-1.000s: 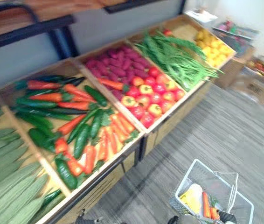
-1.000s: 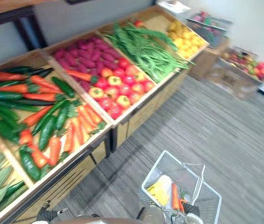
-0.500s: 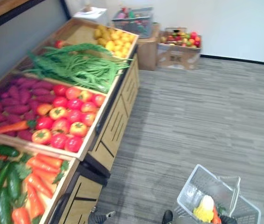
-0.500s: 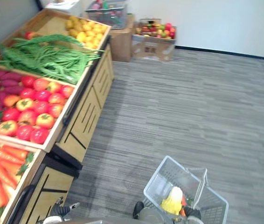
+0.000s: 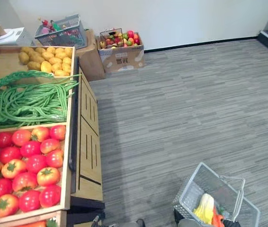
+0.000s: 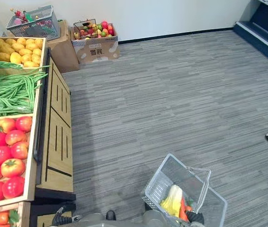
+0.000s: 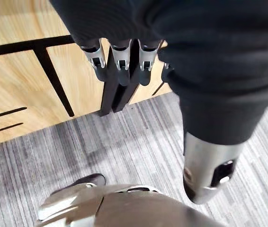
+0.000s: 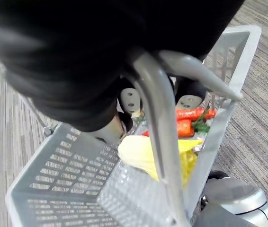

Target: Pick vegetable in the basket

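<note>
1. Basket (image 5: 191, 187): a pale grey plastic one, out in front of the wooden stand (image 5: 89, 151) and apart from it.
2. It holds a yellow vegetable (image 8: 148, 153) and carrots (image 8: 188, 116).
3. The right hand (image 8: 77, 61) curls its fingers round the handle (image 8: 157, 123).
4. The left hand (image 7: 120, 28) hangs near the stand's front panel, fingers straight and empty.
5. On the stand lie tomatoes (image 5: 30, 163) and green beans (image 5: 25, 101).

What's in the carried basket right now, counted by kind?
Carrots: 2
Pale yellow leafy vegetable: 1
Total: 3 visible in the basket; anything lying beneath them is hidden.
</note>
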Tool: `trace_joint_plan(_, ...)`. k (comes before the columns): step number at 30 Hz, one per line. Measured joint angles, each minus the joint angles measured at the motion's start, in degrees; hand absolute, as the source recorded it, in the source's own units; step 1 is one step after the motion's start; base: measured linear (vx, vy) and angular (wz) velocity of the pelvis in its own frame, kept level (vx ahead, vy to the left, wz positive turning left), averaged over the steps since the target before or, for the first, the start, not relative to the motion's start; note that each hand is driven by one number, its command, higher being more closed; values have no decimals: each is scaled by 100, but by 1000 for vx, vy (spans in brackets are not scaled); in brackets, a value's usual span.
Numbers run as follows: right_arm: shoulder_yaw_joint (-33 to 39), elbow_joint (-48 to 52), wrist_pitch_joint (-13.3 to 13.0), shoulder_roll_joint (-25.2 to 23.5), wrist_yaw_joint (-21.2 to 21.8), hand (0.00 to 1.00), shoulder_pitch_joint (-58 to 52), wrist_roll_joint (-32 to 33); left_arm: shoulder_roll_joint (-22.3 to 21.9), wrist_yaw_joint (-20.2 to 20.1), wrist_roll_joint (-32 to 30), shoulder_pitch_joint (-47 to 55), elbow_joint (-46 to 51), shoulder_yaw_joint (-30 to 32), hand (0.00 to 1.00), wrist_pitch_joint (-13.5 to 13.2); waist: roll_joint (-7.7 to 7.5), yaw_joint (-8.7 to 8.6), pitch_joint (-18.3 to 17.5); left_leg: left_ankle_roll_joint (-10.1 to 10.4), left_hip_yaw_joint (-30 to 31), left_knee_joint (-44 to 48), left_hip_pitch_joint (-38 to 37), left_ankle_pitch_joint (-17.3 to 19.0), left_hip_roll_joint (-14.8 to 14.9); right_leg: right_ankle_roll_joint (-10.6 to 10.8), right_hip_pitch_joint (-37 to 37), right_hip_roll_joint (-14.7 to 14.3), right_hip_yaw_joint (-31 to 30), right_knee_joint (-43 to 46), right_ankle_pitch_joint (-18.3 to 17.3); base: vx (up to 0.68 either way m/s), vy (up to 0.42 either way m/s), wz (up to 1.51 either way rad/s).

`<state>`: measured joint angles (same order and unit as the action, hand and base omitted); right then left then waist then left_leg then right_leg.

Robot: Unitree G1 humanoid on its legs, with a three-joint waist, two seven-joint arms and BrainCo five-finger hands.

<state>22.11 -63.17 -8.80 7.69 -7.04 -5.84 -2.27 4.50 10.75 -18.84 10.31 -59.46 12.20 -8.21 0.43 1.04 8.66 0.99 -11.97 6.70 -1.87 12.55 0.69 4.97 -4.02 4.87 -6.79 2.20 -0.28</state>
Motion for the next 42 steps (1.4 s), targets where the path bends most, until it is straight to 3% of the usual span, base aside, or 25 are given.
trace_joint_plan(3,-27,257,-7,-76,19,100,55,-7,2,-6,-1,-95,1,-32,0,3,-8,82,-2,-6,-312,2,-90,-7,61,-11,-350,-102,88,502,-27,180,56,-57)
trace_joint_plan(7,-65,311,-37,-121,62,100,128,-9,39,-77,-11,-170,20,-157,0,-3,-28,62,-4,-9,-453,90,-452,-9,121,7,-665,-35,889,1572,-178,107,4,-46)
trace_joint_plan(11,-95,301,-26,-121,60,100,138,-8,93,-99,-5,-295,23,-284,0,-4,-41,39,-2,-10,-441,142,-456,-10,137,-17,-713,94,1360,1668,-193,59,23,-3)
trace_joint_plan(13,-20,301,-8,-121,36,100,201,-6,87,-97,-1,-313,11,-331,0,-2,-63,33,20,-16,-383,139,-471,-13,193,-143,-911,262,1511,2056,-505,62,-20,7)
trace_joint_plan(16,-9,303,-4,-123,7,100,280,-9,210,-92,0,-218,-3,-347,0,-1,-80,54,14,98,-307,141,-570,33,442,32,-1065,431,1547,1772,-429,84,-89,1)
trace_joint_plan(17,-18,300,-4,-144,10,100,284,-12,310,-85,2,-177,-6,-336,0,3,-196,58,-35,246,-300,140,-622,92,493,164,-1062,463,1503,1338,-177,141,-215,1)
trace_joint_plan(18,-17,278,-4,-195,12,100,266,-13,419,-71,7,-124,-29,-301,0,3,-403,54,-99,390,-280,141,-690,179,452,93,-1062,547,1452,1106,385,209,-325,6)
trace_joint_plan(19,-12,230,-4,-198,12,100,253,-13,435,-60,9,-115,-114,-268,0,13,-446,46,-100,495,-246,137,-752,245,474,196,-1032,556,1472,1117,136,247,-387,0)
trace_joint_plan(20,-4,149,-6,-161,9,100,303,-10,353,-40,18,-194,-210,-143,0,30,-294,53,-140,567,-190,147,-763,248,702,150,-942,369,1557,1061,12,210,-343,4)
trace_joint_plan(21,-5,152,-10,-156,10,100,315,-8,267,-34,22,-217,-206,-108,0,25,-253,27,-160,654,-137,146,-739,198,786,132,-917,307,1623,1036,1,184,-311,14)
trace_joint_plan(23,4,90,1,-91,10,100,304,-6,9,12,36,-233,-214,-38,0,13,67,-88,-160,884,25,271,-699,47,1025,-101,-782,97,1832,1010,-155,144,-263,23)
trace_joint_plan(25,53,9,24,-58,8,100,276,-2,-32,20,56,-230,-199,-15,0,14,107,-104,-164,872,211,908,-420,-165,1073,-209,-633,106,1918,1012,-262,114,-235,19)
trace_joint_plan(27,100,-69,23,-46,0,100,118,-2,-27,30,169,-218,-187,0,0,16,24,-92,-118,797,378,2011,-9,-678,1128,-316,-251,178,2046,988,-459,105,-245,28)
trace_joint_plan(28,106,-73,26,-43,0,100,95,-1,-23,30,205,-215,-191,1,0,20,-11,-92,-103,775,375,2138,36,-760,1144,-315,-206,186,2054,984,-481,91,-198,28)
trace_joint_plan(29,107,-73,29,-35,-7,100,24,-1,-14,35,255,-207,-189,3,0,46,-13,-80,-108,722,304,2522,166,-1084,1231,-357,-29,219,2121,933,-544,67,-179,27)
trace_joint_plan(31,105,-72,18,14,-8,100,-46,-3,-14,44,286,-207,-194,46,0,91,-1,-94,-112,654,70,2833,331,-1086,1365,-395,166,230,2210,780,-632,50,-153,31)
trace_joint_plan(33,117,-72,21,57,-8,100,-86,-3,-15,53,293,-211,-195,87,0,110,-6,-95,-111,664,-79,2726,494,-761,1343,-408,244,247,2251,712,-661,40,-75,27)
trace_joint_plan(35,231,-77,31,66,-8,100,-95,-3,-49,92,292,-180,-196,164,0,124,-29,-81,-107,684,-314,1897,582,-563,1151,-377,315,330,2330,663,-678,24,14,17)
trace_joint_plan(37,229,-77,61,68,-12,100,-97,-3,-49,137,274,-161,-197,169,0,127,-27,-88,-108,670,-313,865,562,-634,946,-297,331,389,2363,678,-701,40,113,3)
trace_joint_plan(39,232,-76,62,70,-13,100,-105,-5,-67,142,243,-153,-212,175,0,130,18,-89,-119,653,-257,147,561,-1131,846,-150,327,366,2352,710,-720,71,173,-6)
trace_joint_plan(40,237,-80,66,82,-18,100,-125,-5,-97,141,243,-138,-215,179,0,133,71,-86,-134,535,-240,40,545,-1224,855,-104,337,314,2341,733,-735,111,218,-3)
trace_joint_plan(42,234,-80,68,-28,-19,100,-127,-5,-25,137,238,-151,-214,184,0,143,-39,-103,-176,417,-267,-138,408,-1088,698,14,359,452,2296,764,-744,111,214,-1)
